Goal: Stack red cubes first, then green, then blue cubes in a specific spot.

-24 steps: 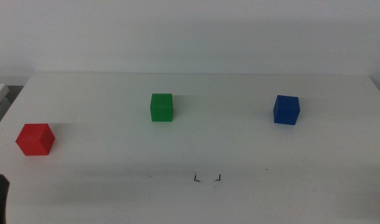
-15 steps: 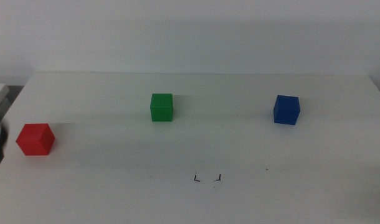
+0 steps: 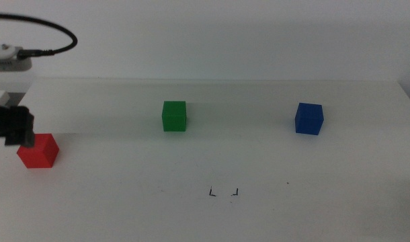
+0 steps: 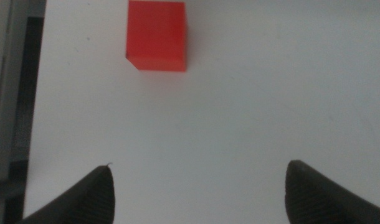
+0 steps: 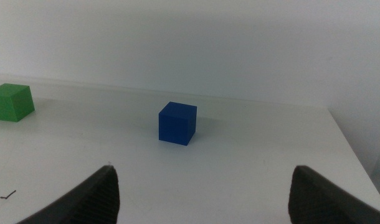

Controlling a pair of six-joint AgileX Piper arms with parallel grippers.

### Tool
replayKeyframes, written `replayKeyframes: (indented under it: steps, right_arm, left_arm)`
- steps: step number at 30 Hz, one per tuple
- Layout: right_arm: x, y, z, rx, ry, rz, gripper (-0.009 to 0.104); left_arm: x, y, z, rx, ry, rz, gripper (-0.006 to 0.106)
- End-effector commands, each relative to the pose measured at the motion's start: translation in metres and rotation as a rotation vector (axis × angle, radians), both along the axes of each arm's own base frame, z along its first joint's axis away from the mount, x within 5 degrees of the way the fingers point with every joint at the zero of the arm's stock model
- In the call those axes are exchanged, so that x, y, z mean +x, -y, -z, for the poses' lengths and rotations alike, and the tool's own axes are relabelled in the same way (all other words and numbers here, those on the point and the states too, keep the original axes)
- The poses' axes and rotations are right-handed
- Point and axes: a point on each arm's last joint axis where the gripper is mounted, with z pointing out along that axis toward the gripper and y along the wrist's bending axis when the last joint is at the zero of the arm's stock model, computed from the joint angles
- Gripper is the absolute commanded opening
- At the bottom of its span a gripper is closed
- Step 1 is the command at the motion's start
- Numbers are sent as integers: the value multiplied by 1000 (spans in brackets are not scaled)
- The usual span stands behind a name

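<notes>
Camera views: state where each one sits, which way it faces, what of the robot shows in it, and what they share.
Middle view: in front, looking forward and down over the table; the left hand shows at the picture's left edge by the red cube.
Left wrist view: on the left arm, looking down at the red cube; its open jaws show.
Right wrist view: on the waiting right arm, low, facing the blue cube; its open jaws show.
Shared: right wrist and middle views both show the blue cube, the green cube and a corner mark.
</notes>
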Motion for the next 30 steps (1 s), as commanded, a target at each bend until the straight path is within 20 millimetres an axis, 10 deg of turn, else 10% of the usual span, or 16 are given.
replayKeyframes:
  steps: [1,12,30]
  right_arm:
    - [0,0,0,-10,8,7,93]
    - [0,0,0,-10,8,7,93]
    - [0,0,0,-10,8,7,93]
  left_arm:
    - [22,-11,2,5,-22,26,94]
    - [112,-50,49,-7,-131,96,94]
    - [146,-55,124,-47,-164,81,92]
